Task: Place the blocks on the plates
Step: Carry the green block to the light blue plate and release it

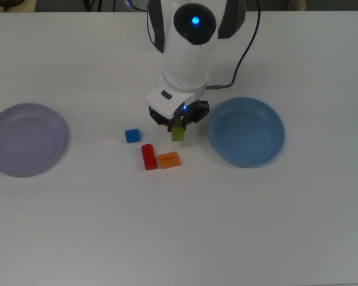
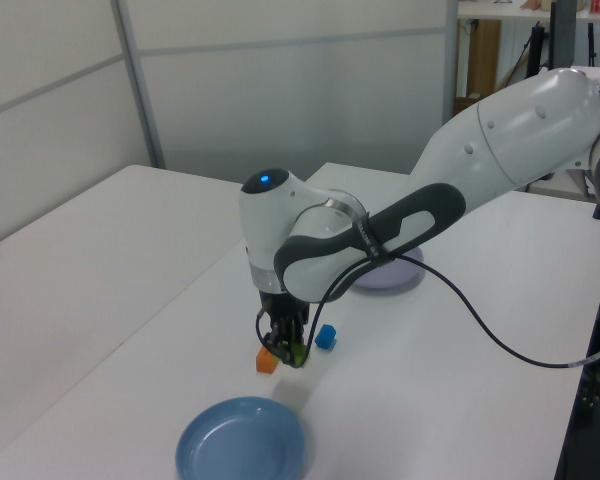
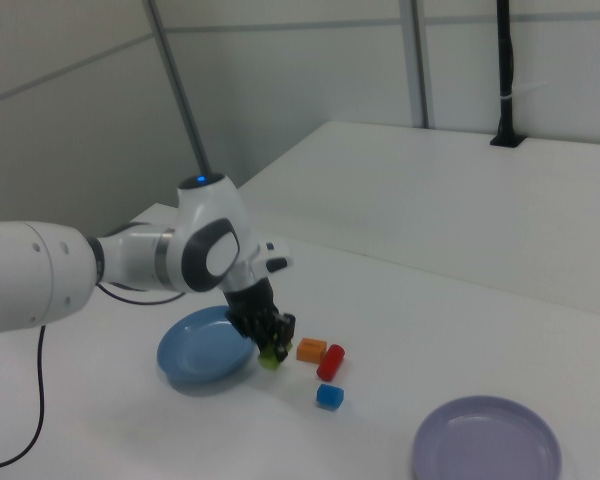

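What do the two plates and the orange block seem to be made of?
The blue plate and the lavender plate look like smooth moulded plastic: uniform colour, soft sheen, thin raised rims. The orange block is solid-coloured and matte; plastic or painted wood, I cannot tell which.

I hold the green block (image 1: 178,130) off the table; red block (image 1: 148,157), orange block (image 1: 169,159) and blue cube (image 1: 132,135) lie between the blue plate (image 1: 246,131) and lavender plate (image 1: 26,139).
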Robot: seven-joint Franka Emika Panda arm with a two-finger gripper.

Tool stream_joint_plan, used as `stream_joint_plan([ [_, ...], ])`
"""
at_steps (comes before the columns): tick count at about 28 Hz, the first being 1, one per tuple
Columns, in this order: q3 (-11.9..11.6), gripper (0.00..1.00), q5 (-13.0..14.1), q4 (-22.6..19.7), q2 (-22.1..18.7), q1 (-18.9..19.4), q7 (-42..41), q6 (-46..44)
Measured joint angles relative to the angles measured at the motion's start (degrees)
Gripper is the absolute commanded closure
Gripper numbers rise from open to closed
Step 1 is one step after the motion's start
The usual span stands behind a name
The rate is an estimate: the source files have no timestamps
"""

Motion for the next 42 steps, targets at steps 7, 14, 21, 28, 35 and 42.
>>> stream_joint_plan([
  [7, 2.4, 1.00, 0.0, 1.9, -0.6, 2.9, 3.9, -0.3],
  [14, 5.1, 1.00, 0.0, 1.7, 0.1, 7.0, 7.6, -0.3],
  [21, 5.6, 1.00, 0.0, 1.7, 2.0, 11.2, 8.3, -0.3],
  [28, 5.7, 1.00, 0.0, 1.9, 4.7, 13.2, 8.3, 1.8],
  [35, 5.6, 0.00, 0.0, 2.5, 5.7, 13.3, 8.3, 3.4],
  [42, 5.5, 0.00, 0.0, 2.6, 5.7, 13.3, 8.3, 3.4],
])
